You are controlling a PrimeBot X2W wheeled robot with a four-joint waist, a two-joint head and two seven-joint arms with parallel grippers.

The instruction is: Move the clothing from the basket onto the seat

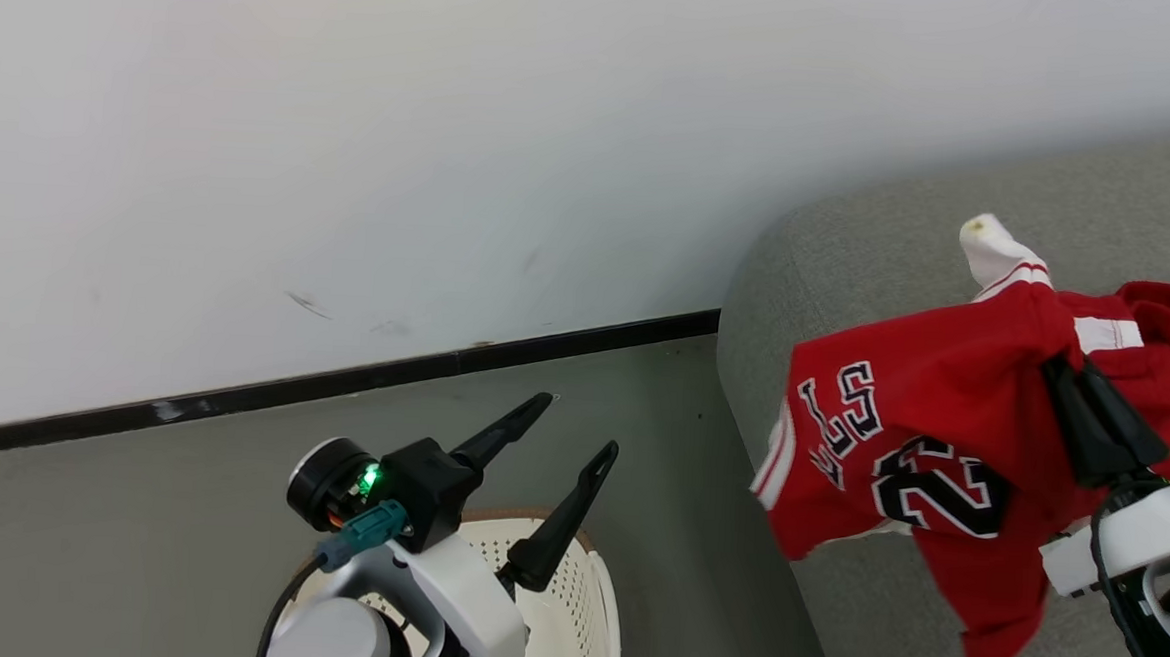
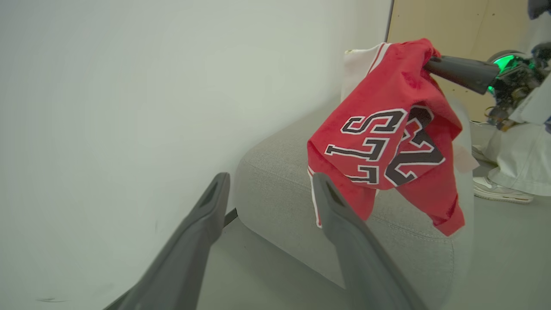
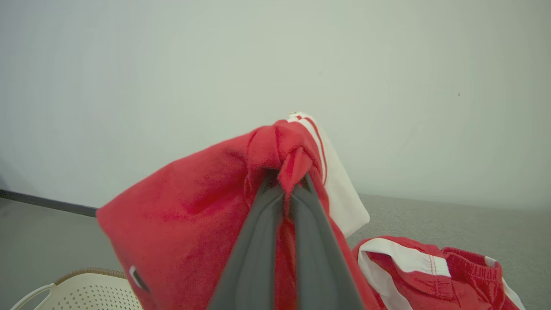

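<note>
A red jersey (image 1: 925, 426) with navy letters and numbers hangs over the grey seat (image 1: 869, 253), pinched by my shut right gripper (image 1: 1059, 368). In the right wrist view the fingers (image 3: 258, 241) clamp a bunched fold of the jersey (image 3: 193, 224). A second red garment (image 3: 430, 275) with white stripes lies on the seat (image 3: 452, 219) just beyond. My left gripper (image 1: 580, 428) stands open and empty above the cream basket (image 1: 580, 609), to the left of the seat. The left wrist view shows the jersey (image 2: 387, 129) hanging over the seat's corner (image 2: 275, 172).
A pale wall with a dark baseboard (image 1: 342, 381) runs behind the basket and the seat. Grey floor (image 1: 661, 413) lies between them. In the left wrist view a person's shoe (image 2: 495, 189) and pale trouser leg stand past the seat.
</note>
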